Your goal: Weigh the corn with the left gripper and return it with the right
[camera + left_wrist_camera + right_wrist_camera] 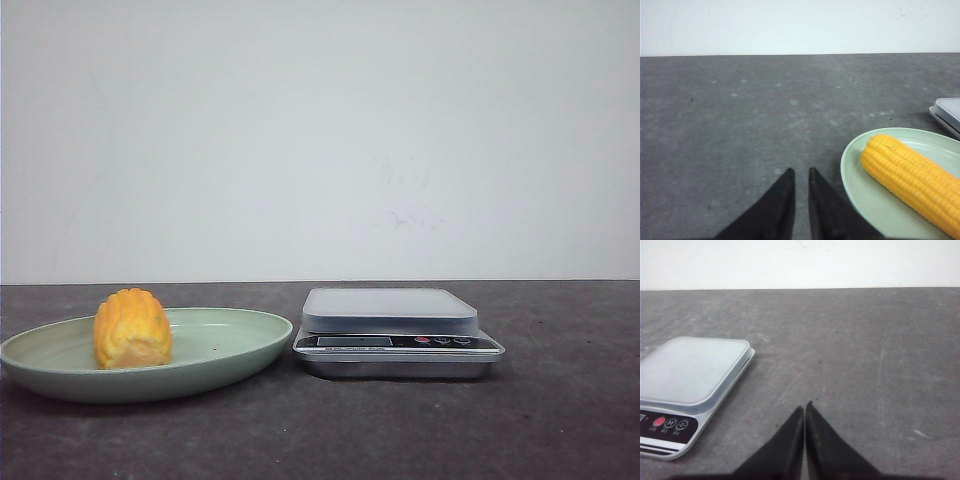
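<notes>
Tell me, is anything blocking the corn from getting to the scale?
Nothing visible blocks it. The corn lies in the green plate, and the scale sits right beside the plate, its top bare. Only the plate's low rim lies between them. The left gripper holds nothing, just outside the plate.

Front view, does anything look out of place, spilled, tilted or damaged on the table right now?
Nothing stands out. The corn lies whole in the green plate, and the scale sits level beside it with nothing on its platform. No spills show. Both grippers, left and right, hold nothing and touch nothing.
</notes>
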